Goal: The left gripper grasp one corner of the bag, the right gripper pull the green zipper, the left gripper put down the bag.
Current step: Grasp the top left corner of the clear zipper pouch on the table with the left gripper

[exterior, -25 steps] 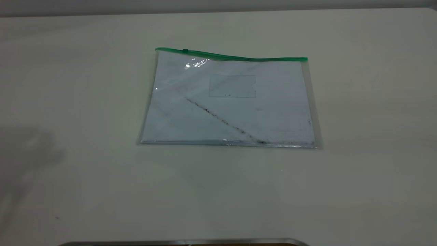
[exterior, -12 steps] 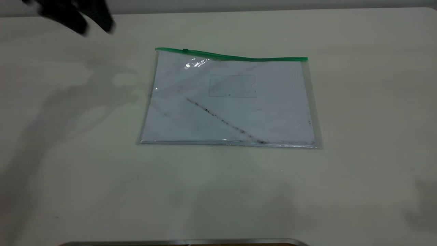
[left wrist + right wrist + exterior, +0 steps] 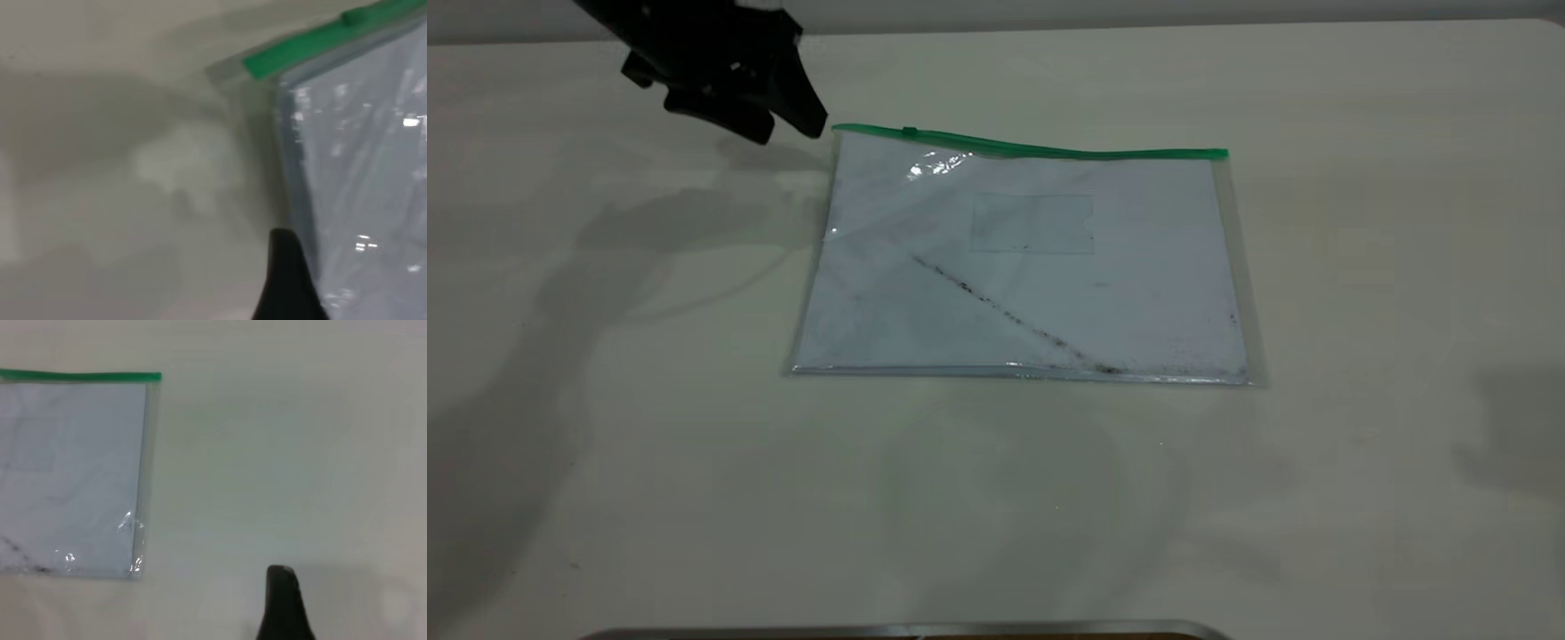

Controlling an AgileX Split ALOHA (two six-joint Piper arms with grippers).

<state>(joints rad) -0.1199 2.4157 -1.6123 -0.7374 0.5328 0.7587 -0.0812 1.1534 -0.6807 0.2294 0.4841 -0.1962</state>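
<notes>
The bag (image 3: 1023, 267) lies flat on the table, a clear pouch with a white sheet and a dark diagonal smudge. Its green zipper (image 3: 1049, 149) runs along the far edge, with the slider tab (image 3: 910, 132) near the left end. My left gripper (image 3: 790, 133) is open and hovers just left of the far-left corner (image 3: 838, 131), not touching it. That corner also shows in the left wrist view (image 3: 250, 65), beyond one black finger (image 3: 287, 280). My right gripper (image 3: 283, 610) shows only partly, over bare table to the right of the bag (image 3: 73, 473); it is outside the exterior view.
The pale table (image 3: 1360, 267) spreads around the bag on all sides. A metal-edged object (image 3: 907, 631) sits at the near table edge. A grey wall strip runs behind the table's far edge.
My left gripper has come in from the far left and moved right and down to the bag's far-left corner. A shadow has grown at the right side. The bag has not moved.
</notes>
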